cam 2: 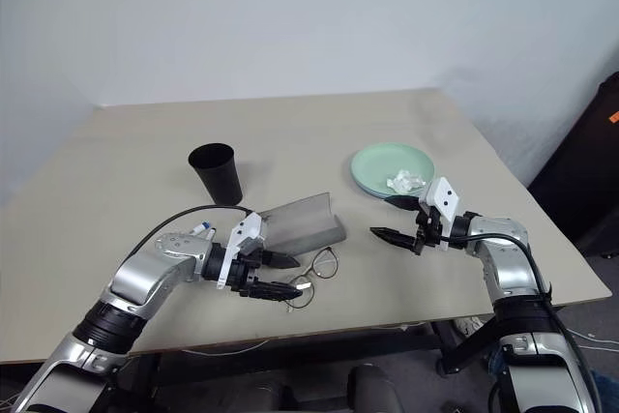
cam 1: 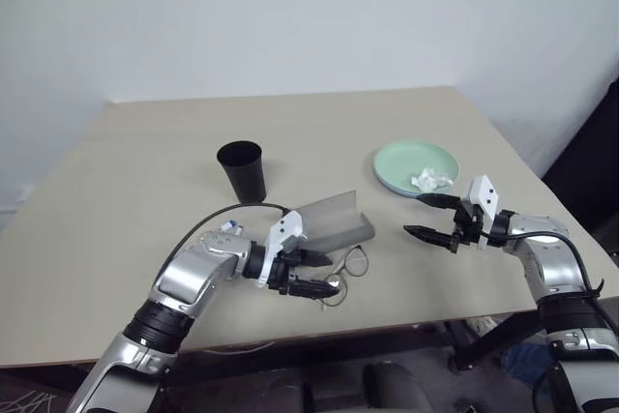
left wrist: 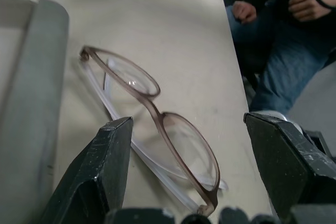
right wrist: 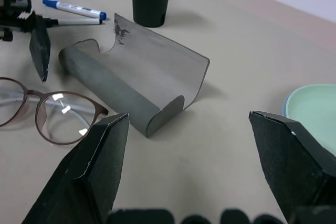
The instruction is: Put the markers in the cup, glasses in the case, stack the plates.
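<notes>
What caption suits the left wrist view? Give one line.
Open left gripper poised over the glasses beside the case.

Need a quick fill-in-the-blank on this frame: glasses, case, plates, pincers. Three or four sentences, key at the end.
1. The case lies with its lid ____.
2. The glasses rest on the ____, outside the case.
3. The crumpled tissue sits on the ____ green plate.
4. The left pincer hovers at the glasses with its fingers ____; the right pincer is the same.

Missing words: open; table; mint; open
</notes>
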